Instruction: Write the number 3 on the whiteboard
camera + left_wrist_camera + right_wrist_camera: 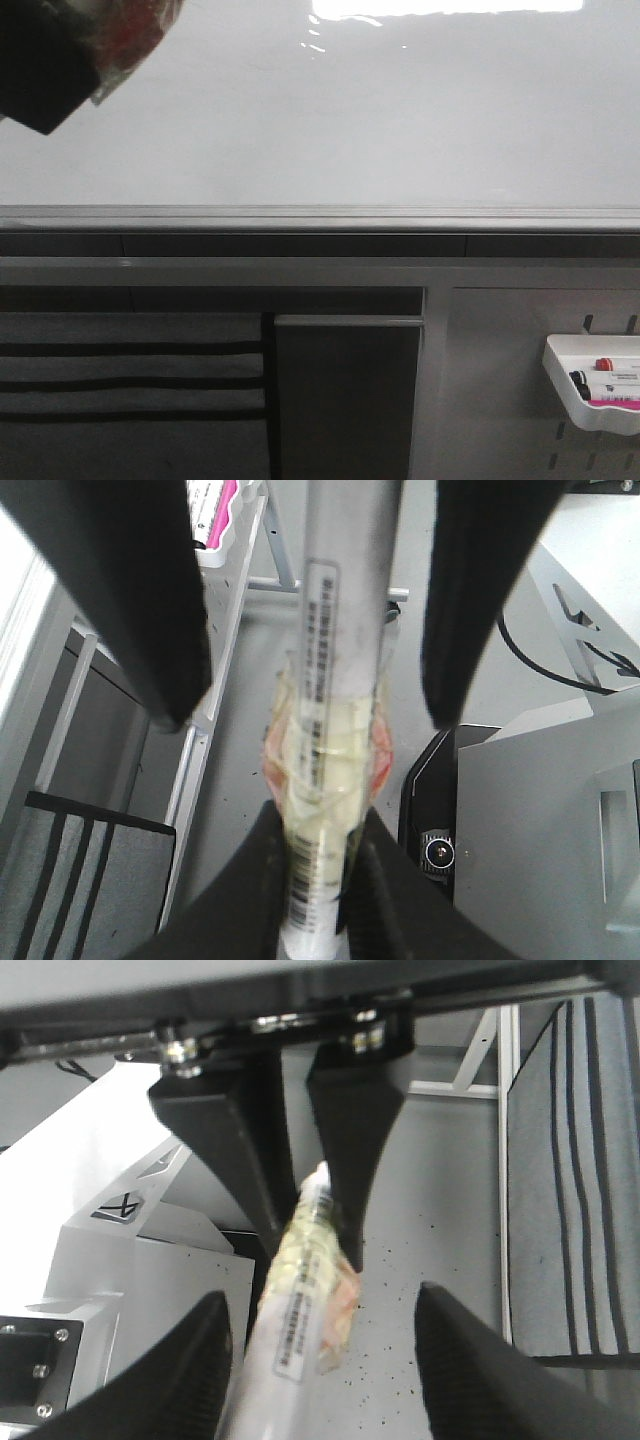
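Note:
The whiteboard (350, 110) fills the upper front view, glossy white with glare and a grey lower frame (320, 218). No number 3 shows on it. My left gripper (320, 825) is shut on a grey-white marker (335, 630) wrapped in yellowish and red tape. My right gripper (322, 1300) is open, its fingers (150, 610) standing either side of the same marker (295, 1330) without touching it. The left gripper also shows in the right wrist view (310, 1230), pinching the marker's end. In the front view a black gripper body (45, 60) and the taped marker (130, 40) sit at the top left corner.
A white tray (595, 385) with markers hangs on the grey slotted panel (520, 380) at the lower right, below the board. It also shows in the left wrist view (225, 520). A dark striped panel (130, 380) is at the lower left.

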Controlling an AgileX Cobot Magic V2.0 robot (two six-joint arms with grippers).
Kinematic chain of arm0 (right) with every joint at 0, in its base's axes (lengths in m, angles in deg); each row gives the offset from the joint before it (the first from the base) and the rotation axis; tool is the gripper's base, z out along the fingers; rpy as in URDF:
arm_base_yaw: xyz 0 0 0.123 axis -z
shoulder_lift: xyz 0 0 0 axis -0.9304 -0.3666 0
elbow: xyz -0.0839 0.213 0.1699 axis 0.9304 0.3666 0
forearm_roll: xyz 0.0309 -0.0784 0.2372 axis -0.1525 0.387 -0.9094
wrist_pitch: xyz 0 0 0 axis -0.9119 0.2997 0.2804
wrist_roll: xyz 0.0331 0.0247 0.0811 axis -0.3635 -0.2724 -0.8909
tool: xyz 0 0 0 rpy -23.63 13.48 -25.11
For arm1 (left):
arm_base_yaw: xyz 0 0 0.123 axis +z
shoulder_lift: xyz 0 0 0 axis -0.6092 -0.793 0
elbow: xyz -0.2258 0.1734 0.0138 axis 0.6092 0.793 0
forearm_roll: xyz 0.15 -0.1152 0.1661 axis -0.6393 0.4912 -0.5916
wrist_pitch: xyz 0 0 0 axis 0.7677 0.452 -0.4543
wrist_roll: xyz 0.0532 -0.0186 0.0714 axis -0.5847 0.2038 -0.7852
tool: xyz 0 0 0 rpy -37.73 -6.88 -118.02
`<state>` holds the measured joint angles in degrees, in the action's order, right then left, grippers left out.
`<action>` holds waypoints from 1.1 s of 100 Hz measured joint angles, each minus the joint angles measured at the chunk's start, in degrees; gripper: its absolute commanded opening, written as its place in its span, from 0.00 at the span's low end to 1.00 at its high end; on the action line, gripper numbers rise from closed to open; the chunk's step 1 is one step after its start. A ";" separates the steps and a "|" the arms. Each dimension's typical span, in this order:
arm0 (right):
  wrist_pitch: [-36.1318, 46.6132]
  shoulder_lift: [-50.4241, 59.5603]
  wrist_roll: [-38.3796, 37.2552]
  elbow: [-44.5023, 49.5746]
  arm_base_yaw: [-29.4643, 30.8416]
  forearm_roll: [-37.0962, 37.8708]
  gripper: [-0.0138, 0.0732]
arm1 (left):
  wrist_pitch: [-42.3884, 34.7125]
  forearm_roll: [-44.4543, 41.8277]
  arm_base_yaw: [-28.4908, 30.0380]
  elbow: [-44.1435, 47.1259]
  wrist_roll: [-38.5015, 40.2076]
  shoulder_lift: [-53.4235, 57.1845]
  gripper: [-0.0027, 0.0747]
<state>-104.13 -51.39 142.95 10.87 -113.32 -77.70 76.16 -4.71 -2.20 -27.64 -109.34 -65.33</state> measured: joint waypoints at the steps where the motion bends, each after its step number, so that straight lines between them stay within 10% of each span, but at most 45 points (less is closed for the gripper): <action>1: 0.00 0.00 -0.15 -0.14 0.00 0.00 0.58 | 0.00 0.00 0.00 0.00 0.00 0.00 0.01; 110: -0.25 -0.37 -0.75 -0.55 -0.47 0.89 0.46 | 0.00 0.00 0.00 0.00 2.63 0.00 0.01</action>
<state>-104.38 -51.76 142.20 10.32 -113.80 -76.81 76.16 -4.71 -2.20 -27.64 -106.71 -65.33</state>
